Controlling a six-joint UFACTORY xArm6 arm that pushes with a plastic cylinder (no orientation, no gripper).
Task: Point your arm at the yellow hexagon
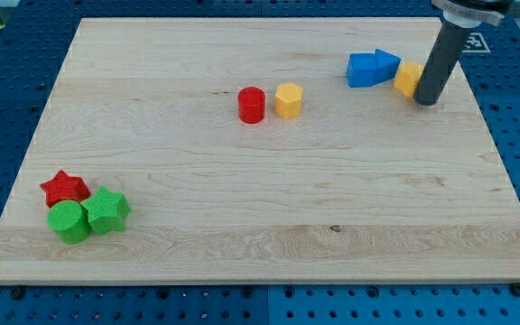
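1. Camera view, the risk: my tip (427,100) sits at the view's upper right, touching or just beside a yellow block (408,78) whose shape I cannot make out because my rod covers part of it. That is probably not my target. The yellow hexagon (288,100) stands well apart, toward the view's left, near the middle of the tabletop (269,199), with the red cylinder (252,105) just beside it on its left.

2. Same view, what could go wrong: if I sweep straight left, I judge I would shove the near yellow block into the two blue blocks (372,69) just beyond it. Arriving too fast could knock the hexagon into the red cylinder. Mistaking the near yellow block for the target is the other trap.

3. Same view, my pose: the rod comes down from the view's top right corner, leaning slightly, its end on the tabletop. I have no fingers, so nothing is grasped or released.

4. The red star (64,188), green cylinder (69,221) and green star (106,209) cluster at the lower left, far off my path.
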